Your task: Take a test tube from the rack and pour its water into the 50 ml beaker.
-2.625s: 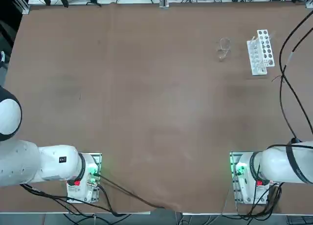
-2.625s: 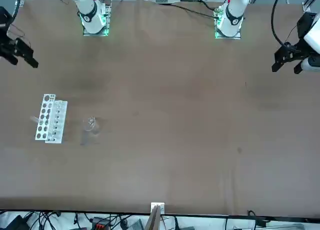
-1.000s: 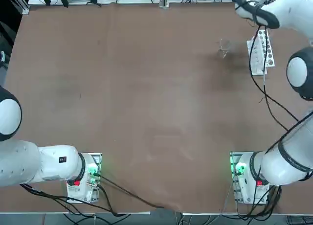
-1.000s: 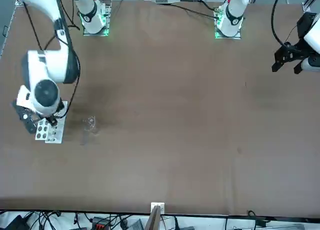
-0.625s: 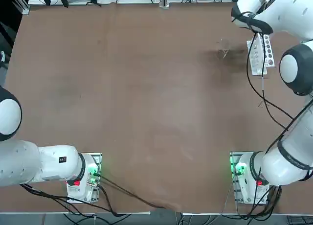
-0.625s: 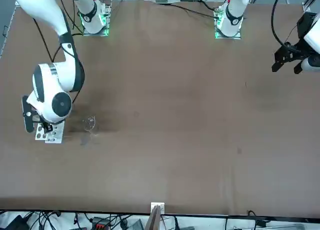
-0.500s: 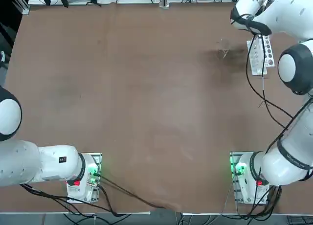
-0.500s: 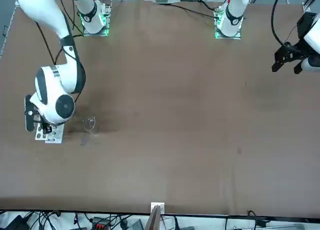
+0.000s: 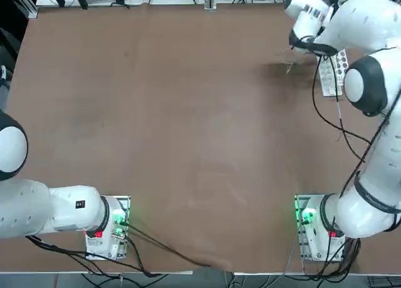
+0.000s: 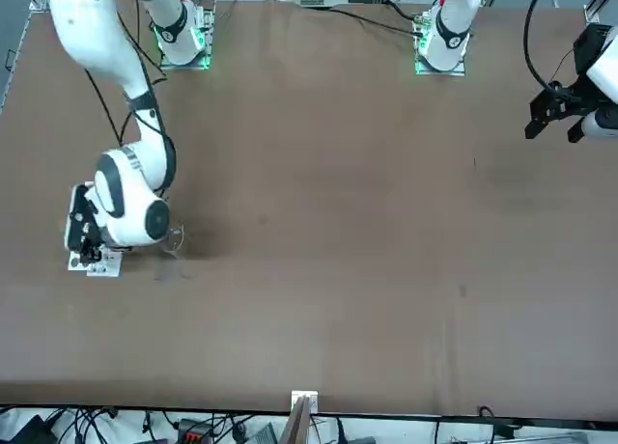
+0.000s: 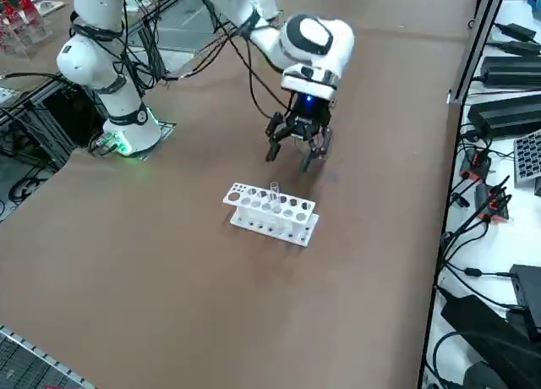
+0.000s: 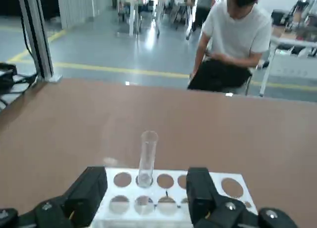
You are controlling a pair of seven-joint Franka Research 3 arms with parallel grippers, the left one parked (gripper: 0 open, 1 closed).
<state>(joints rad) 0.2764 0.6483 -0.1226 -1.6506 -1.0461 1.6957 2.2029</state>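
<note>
The white rack [image 11: 270,213] lies near the table's far right corner, and a clear test tube [image 11: 275,193] stands upright in one of its holes. My right gripper [image 11: 292,155] hangs open just beside the rack and a little above it, touching nothing. In the wrist view the test tube [image 12: 147,157] rises from the rack [image 12: 225,186] beyond the gap between my two black fingers [image 12: 91,188]. The small glass beaker [image 10: 174,237] stands on the table next to the rack [image 10: 97,263], close to my wrist. I cannot make out water in the tube.
A person in a white shirt [image 12: 233,37] sits beyond the table's far edge. Black cables [image 11: 482,194] and power bricks lie off the table beside the rack's end. Brown tabletop [image 9: 188,113] stretches wide toward the arm bases.
The right arm has swung in from outside the table to the rack. Over the last second its hand has sunk lower and shifted toward the beaker side.
</note>
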